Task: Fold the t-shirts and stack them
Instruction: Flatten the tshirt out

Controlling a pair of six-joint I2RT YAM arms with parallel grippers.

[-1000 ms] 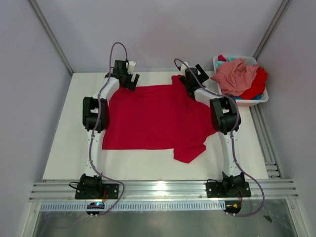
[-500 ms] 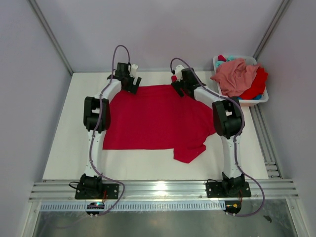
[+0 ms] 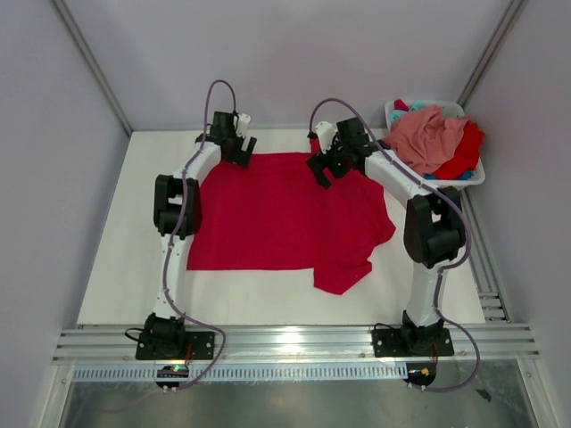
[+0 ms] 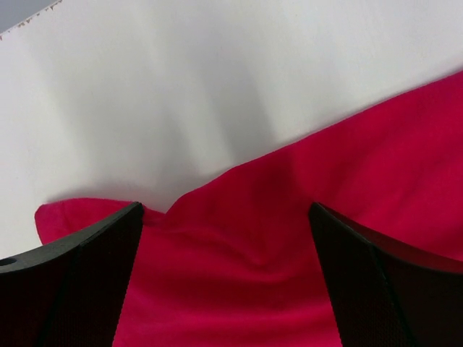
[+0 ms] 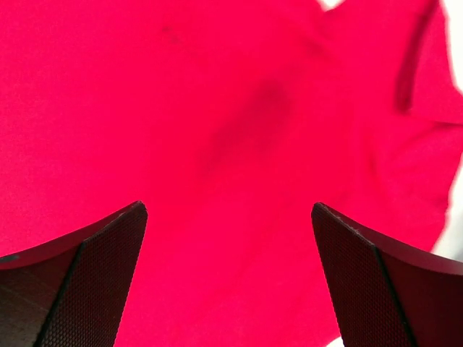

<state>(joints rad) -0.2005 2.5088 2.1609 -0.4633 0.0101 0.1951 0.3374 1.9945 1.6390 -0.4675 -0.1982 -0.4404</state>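
Both grippers are wide open here and holding nothing. The left gripper (image 3: 235,147) hangs over the far edge of the red t-shirt (image 3: 285,218). In its wrist cam the hem runs diagonally across the gap between the jaws, with cloth on the near side and bare table (image 4: 217,87) just beyond the tips. A little curled corner sits right at its left-hand finger (image 4: 79,275).

The right gripper (image 3: 326,168) has nothing but red fabric between its jaws, with a sleeve-ish fold off past the right-hand finger. The other t-shirts, a salmon one (image 3: 426,134) plus bits of red and teal, are piled in the white basket (image 3: 473,181), well outside the right jaws.

What worries me is that the right side looks to be over flat cloth, not an edge, so a pinch there probably just bunches it. The left could catch only that curled corner and drag the shirt crooked. Uneven grabs = wonky fold.
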